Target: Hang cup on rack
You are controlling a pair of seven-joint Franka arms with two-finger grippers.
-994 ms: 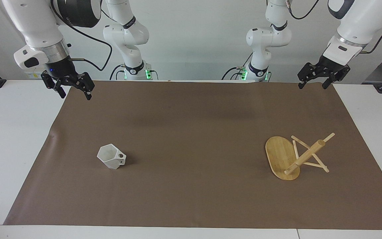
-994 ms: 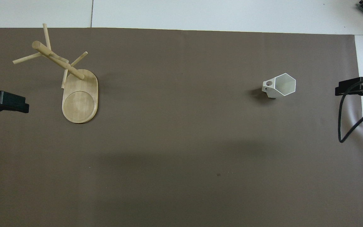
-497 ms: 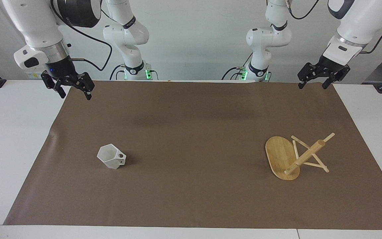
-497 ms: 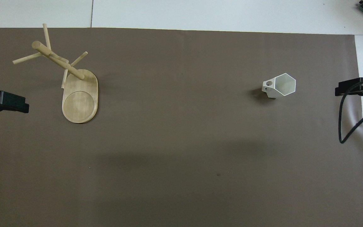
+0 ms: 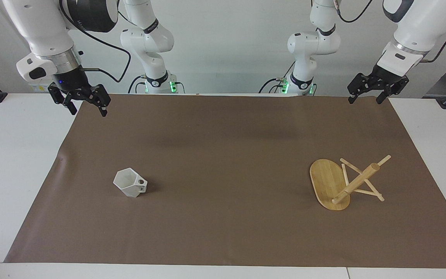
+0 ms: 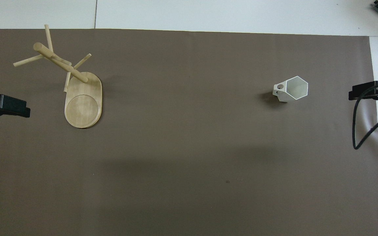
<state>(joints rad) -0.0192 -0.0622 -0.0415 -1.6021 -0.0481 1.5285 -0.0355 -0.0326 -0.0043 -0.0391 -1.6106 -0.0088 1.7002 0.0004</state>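
left gripper (image 5: 365,100) and right gripper (image 5: 86,110) both spread and empty, cup (image 5: 131,183) and rack (image 5: 347,184) untouched

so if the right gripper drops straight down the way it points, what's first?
Likely the brown mat near its edge. The right gripper hangs open above it; the cup sits well clear.

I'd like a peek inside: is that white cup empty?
Empty. The cup stands upright on the mat, and the overhead view shows only bare white walls inside.
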